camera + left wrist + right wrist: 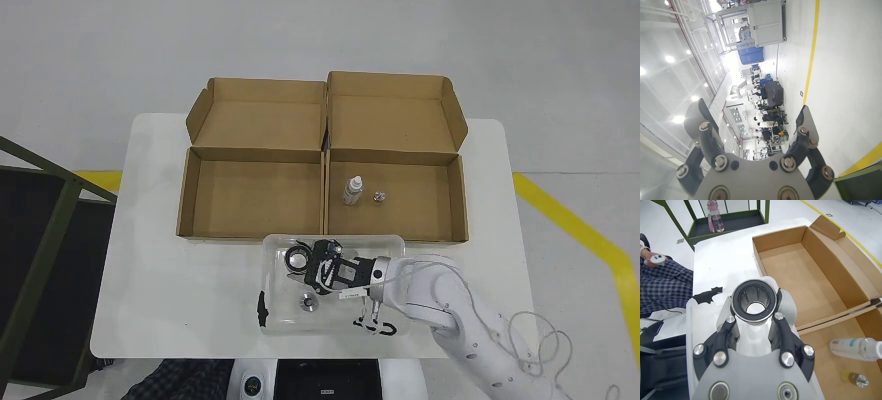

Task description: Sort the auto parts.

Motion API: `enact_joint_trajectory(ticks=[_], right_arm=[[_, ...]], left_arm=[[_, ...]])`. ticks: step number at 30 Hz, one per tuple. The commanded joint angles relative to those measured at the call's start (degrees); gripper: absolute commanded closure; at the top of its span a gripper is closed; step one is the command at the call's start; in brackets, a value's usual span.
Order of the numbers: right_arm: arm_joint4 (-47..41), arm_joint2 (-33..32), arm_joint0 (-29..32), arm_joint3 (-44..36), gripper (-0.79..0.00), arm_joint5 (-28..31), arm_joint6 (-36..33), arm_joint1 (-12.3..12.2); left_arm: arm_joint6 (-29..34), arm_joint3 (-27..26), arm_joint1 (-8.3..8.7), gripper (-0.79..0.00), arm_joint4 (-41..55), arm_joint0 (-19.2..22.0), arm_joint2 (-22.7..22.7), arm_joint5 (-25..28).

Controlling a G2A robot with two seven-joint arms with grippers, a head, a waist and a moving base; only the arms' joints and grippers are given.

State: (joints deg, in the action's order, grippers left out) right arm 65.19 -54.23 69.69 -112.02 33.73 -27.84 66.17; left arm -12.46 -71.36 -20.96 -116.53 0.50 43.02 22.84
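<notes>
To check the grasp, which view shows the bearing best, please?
Right wrist view: the bearing sits close, between the fingers. Top view shows it as a dark ring; left wrist view faces the hall.

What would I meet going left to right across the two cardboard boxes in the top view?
left cardboard box → white bottle → small metal part; the last two lie in the right cardboard box.

White table (150, 250) with a clear tray (392, 243), an open cardboard box (250, 200) and a second box (430, 200) alongside.
</notes>
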Motion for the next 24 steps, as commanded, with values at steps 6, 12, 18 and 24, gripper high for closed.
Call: enact_joint_trajectory(ticks=[6, 12, 18, 24], right_arm=[[-1.24, -3.16, 0.49, -2.92, 0.0, -0.58, 0.8, -0.43], [-2.54, -5.77, 1.34, -6.1, 0.0, -0.67, 1.9, -0.8], [-4.21, -8.89, 2.19, -8.6, 0.0, -0.76, 3.35, -1.18], [-5.19, -11.02, 2.6, -9.66, 0.0, -0.68, 3.99, -1.46]], left_arm=[[0.0, 0.0, 0.0, -0.785, 0.0, 0.0, 0.0, 0.0], [0.0, 0.0, 0.0, -0.785, 0.0, 0.0, 0.0, 0.0], [0.0, 0.0, 0.0, -0.785, 0.0, 0.0, 0.0, 0.0], [0.0, 0.0, 0.0, -0.785, 0.0, 0.0, 0.0, 0.0]])
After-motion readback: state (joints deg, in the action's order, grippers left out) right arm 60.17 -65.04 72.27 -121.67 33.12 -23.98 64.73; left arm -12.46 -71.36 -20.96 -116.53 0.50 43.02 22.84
